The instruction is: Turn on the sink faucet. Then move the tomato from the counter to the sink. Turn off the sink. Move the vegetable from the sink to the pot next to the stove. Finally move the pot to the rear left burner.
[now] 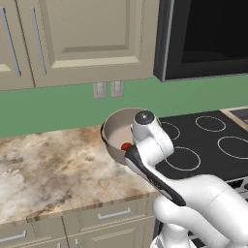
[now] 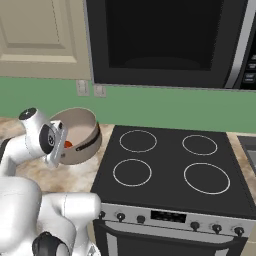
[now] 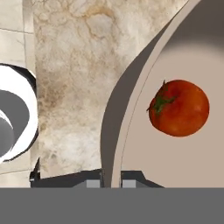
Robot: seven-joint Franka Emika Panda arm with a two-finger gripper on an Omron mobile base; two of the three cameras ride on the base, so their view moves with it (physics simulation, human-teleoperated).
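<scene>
The end effector (image 3: pixel 112 177) is pinching the rim of the pot (image 3: pixel 175 166), one tip on each side of the wall, a grip suited to carrying it; the tomato (image 3: pixel 178 108) is sitting inside, just ahead of the tips. In the left base view, the pot (image 1: pixel 112 130) is tilting, likely lifting off the tabletop (image 1: pixel 53 169). In the right base view, the stove (image 2: pixel 170 170) is lying beside the gripped pot with all rings bare, leaving open room.

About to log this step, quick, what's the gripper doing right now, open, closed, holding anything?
Gripper: closed on the rim of the pot, one finger on each side of the wall; the tomato lies inside the pot.
</scene>
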